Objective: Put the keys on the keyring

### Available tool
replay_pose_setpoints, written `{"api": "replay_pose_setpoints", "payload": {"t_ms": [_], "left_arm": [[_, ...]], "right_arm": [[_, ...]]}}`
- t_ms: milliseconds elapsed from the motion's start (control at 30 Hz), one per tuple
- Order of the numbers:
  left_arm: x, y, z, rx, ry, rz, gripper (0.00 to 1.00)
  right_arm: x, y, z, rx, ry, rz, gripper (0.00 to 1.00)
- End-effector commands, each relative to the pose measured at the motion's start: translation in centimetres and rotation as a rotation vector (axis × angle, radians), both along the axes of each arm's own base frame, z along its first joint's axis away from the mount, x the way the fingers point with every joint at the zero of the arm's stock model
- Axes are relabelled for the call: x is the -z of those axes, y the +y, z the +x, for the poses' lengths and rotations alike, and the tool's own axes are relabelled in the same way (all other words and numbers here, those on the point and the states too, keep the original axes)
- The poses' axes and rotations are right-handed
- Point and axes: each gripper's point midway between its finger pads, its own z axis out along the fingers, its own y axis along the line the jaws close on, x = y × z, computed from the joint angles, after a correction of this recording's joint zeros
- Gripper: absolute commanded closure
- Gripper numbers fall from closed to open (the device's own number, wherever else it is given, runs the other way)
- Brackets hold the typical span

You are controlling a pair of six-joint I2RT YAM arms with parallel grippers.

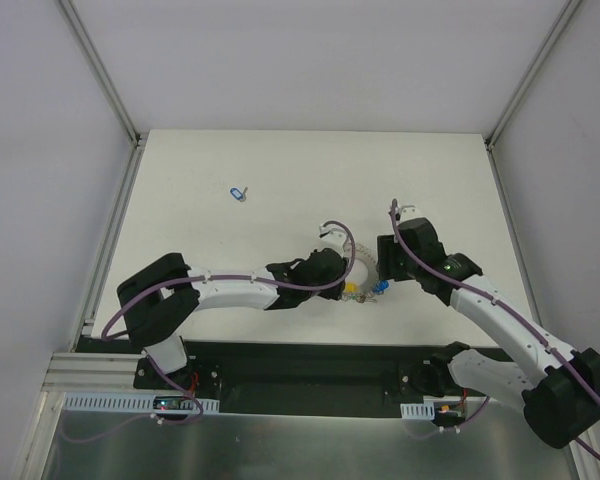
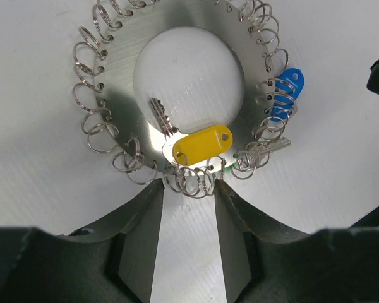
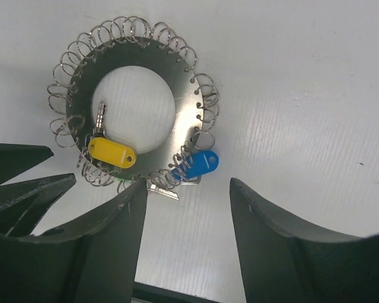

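The keyring [image 2: 120, 82] is a flat grey metal ring with many small wire loops round its rim; it lies on the white table [image 1: 310, 180] between both grippers [image 1: 358, 262]. A yellow-headed key [image 2: 202, 142] and a blue-headed key [image 2: 287, 91] hang on its loops, and a green sliver [image 2: 230, 168] shows beside them. My left gripper [image 2: 188, 186] is open, its tips either side of a few loops at the ring's near rim. My right gripper [image 3: 188, 183] is open, with the blue key [image 3: 199, 164] and ring [image 3: 183, 95] just beyond its tips. Another blue key [image 1: 239, 192] lies alone far left.
Metal frame posts [image 1: 100, 70] and white walls bound the table on the left, right and back. The arm bases stand on a black rail [image 1: 300, 365] at the near edge. The left gripper's dark fingers [image 3: 25, 183] show at the left of the right wrist view.
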Motion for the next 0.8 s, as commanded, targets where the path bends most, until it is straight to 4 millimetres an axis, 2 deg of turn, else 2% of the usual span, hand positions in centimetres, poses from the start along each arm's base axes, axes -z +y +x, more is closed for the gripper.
{"api": "replay_pose_setpoints", "payload": {"t_ms": [0, 533, 767], "left_arm": [[1.1, 0.4, -0.7, -0.034, 0.039, 0.115, 0.63], [2.3, -0.5, 0.2, -0.033, 0.022, 0.177, 0.68], [3.3, -1.0, 0.0, 0.003, 0.039, 0.199, 0.70]], "right_arm": [[-0.7, -0.7, 0.2, 0.020, -0.033, -0.003, 0.42], [0.0, -0.7, 0.1, 0.007, -0.012, 0.009, 0.42], [0.3, -0.7, 0.2, -0.014, -0.003, -0.007, 0.42]]}}
